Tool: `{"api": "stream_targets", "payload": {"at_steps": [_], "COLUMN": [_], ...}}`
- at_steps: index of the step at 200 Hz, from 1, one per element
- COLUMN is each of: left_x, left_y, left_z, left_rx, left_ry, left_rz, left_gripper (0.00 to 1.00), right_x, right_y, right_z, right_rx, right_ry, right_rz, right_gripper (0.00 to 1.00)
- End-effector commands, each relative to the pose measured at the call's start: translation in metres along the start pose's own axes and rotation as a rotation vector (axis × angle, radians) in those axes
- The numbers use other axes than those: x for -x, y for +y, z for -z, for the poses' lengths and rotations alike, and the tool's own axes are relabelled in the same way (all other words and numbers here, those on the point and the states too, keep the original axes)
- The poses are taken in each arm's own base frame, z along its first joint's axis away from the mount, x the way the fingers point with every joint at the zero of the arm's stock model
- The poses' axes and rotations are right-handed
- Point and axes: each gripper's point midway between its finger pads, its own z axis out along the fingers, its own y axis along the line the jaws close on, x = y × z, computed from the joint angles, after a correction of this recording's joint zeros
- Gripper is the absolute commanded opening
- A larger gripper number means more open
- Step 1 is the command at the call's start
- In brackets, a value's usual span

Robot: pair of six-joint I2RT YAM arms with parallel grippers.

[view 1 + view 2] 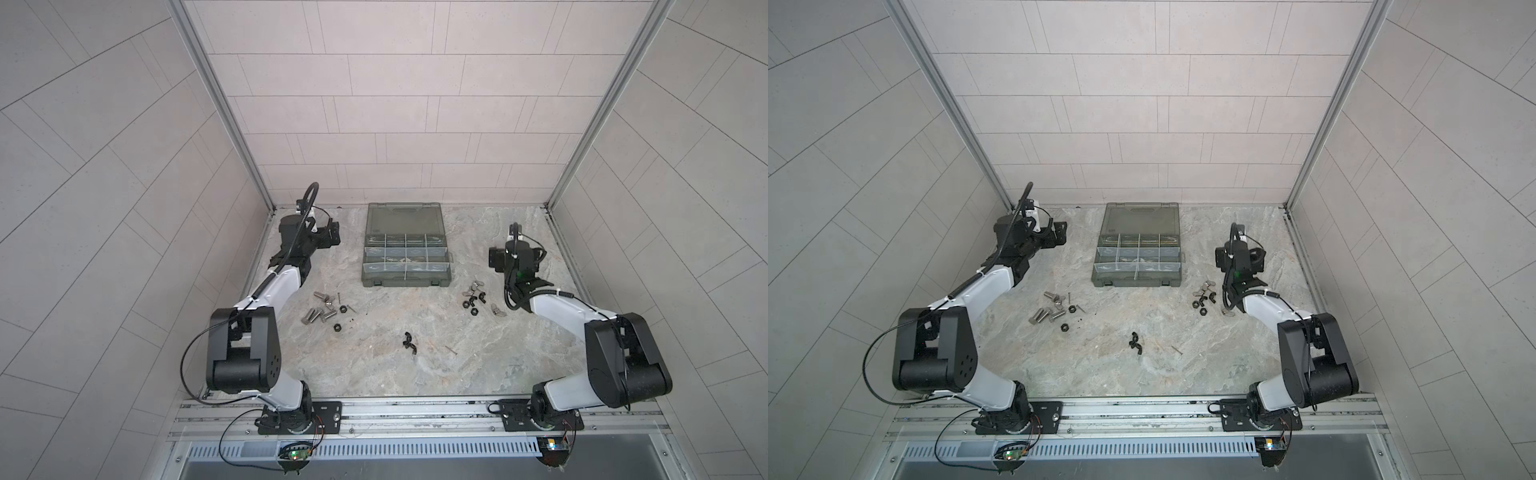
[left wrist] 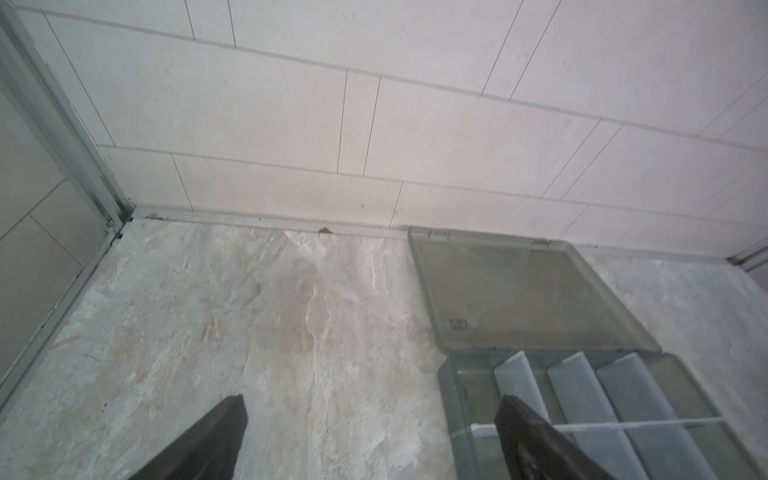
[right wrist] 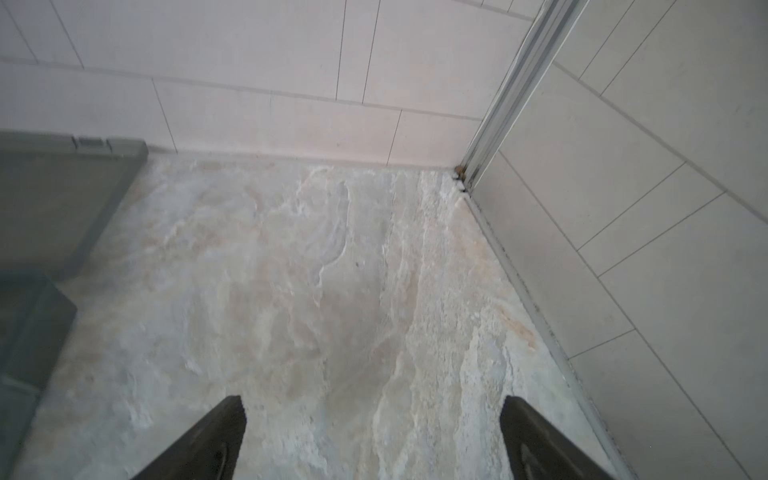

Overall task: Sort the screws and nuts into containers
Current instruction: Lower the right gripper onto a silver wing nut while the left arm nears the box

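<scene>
Silver screws (image 1: 319,312) lie loose — well apart from left fingers (image 2: 216,440).

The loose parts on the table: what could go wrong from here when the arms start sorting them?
The bolts and a black hex nut lie close together, so one pinch might lift both kinds. The thin screw lies flat; it may slip from a grip. The case has small compartments; a drop could land in the wrong one.

The case (image 1: 405,218) is translucent grey-green, the table (image 1: 374,361) marbled beige-grey, the screws (image 1: 321,296) silver, the nuts (image 1: 473,311) mostly black.
</scene>
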Motion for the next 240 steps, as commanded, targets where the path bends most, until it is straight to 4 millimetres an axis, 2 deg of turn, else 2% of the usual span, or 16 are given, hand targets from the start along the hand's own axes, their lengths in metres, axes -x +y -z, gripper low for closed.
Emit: {"api": "stream_targets", "payload": {"at_steps": [1, 21, 37, 56, 87, 100, 114, 152, 180, 240], "left_x": [0.000, 0.001, -0.010, -0.021, -0.036, -0.040, -0.045, -0.056, -0.063, -0.056], "left_y": [-0.016, -0.046, -0.074, -0.094, -0.117, -0.125, -0.134, -0.149, -0.156, -0.160], "left_z": [0.008, 0.020, 0.033, 0.051, 0.078, 0.086, 0.091, 0.095, 0.095, 0.101], "left_rx": [0.073, 0.087, 0.020, -0.052, -0.115, -0.132, -0.154, -0.193, -0.208, -0.215], "left_ry": [0.080, 0.145, 0.213, 0.243, 0.274, 0.303, 0.336, 0.381, 0.422, 0.424], "left_rz": [0.042, -0.066, -0.115, -0.091, -0.103, -0.112, -0.117, -0.123, -0.132, -0.183], "left_gripper": [1.00, 1.00, 1.00, 1.00, 1.00, 1.00, 1.00, 1.00, 1.00, 1.00], "right_x": [-0.015, -0.014, -0.033, -0.062, -0.101, -0.114, -0.123, -0.131, -0.140, -0.147], "right_y": [-0.014, -0.011, -0.003, 0.011, 0.031, 0.043, 0.053, 0.063, 0.074, 0.088], "right_z": [0.019, 0.036, 0.042, 0.048, 0.059, 0.061, 0.061, 0.063, 0.061, 0.043], "right_rx": [-0.143, -0.149, -0.103, -0.040, 0.032, 0.079, 0.120, 0.155, 0.187, 0.208], "right_ry": [0.211, 0.316, 0.419, 0.555, 0.759, 0.817, 0.860, 0.909, 0.940, 0.972], "right_rz": [0.015, -0.104, -0.133, -0.131, -0.142, -0.158, -0.169, -0.197, -0.245, -0.315], "right_gripper": [0.99, 0.99, 0.99, 0.99, 0.66, 0.47, 0.37, 0.36, 0.40, 0.42]}}
